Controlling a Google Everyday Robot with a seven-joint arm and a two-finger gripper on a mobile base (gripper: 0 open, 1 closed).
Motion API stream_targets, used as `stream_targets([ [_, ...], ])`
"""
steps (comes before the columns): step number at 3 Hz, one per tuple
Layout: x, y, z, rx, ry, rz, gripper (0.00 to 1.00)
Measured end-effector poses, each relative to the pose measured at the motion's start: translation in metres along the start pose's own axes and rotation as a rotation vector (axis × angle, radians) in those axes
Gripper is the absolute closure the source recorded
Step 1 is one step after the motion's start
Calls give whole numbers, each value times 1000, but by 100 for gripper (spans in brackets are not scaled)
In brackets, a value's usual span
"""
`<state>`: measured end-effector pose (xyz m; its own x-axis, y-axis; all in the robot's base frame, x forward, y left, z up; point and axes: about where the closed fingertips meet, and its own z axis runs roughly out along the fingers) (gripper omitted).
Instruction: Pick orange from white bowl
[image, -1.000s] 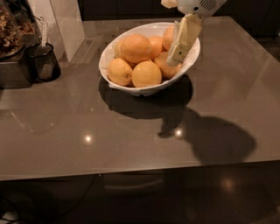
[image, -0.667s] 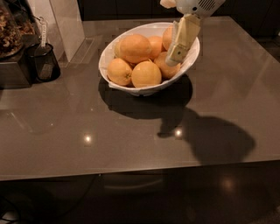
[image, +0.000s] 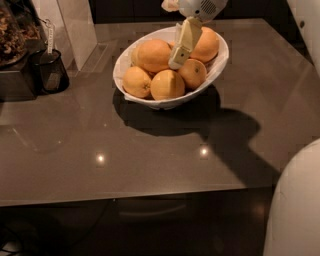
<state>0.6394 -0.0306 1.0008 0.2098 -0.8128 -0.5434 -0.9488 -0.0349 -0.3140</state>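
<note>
- Glossy grey-brown table (image: 150, 150) fills our view, with a dark room behind it.
- At twelve o'clock sits the white bowl (image: 165, 103), holding the orange (image: 152, 54).
- The gripper (image: 177, 60) hangs beside the orange; it is open and empty.

Dim, warm light falls from above and behind. My gripper (image: 176, 60) hangs over the white bowl (image: 124, 62), and together we throw a broad dark shadow forward and to the right across the glossy grey table (image: 65, 150). Two small glints (image: 100, 158) shine on the tabletop. The oranges (image: 167, 85) glow brightest, and the background sinks into black.
</note>
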Motion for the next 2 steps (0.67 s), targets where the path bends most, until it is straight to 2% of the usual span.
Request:
stream_targets([
  [2, 1, -5, 12, -14, -7, 0, 0],
])
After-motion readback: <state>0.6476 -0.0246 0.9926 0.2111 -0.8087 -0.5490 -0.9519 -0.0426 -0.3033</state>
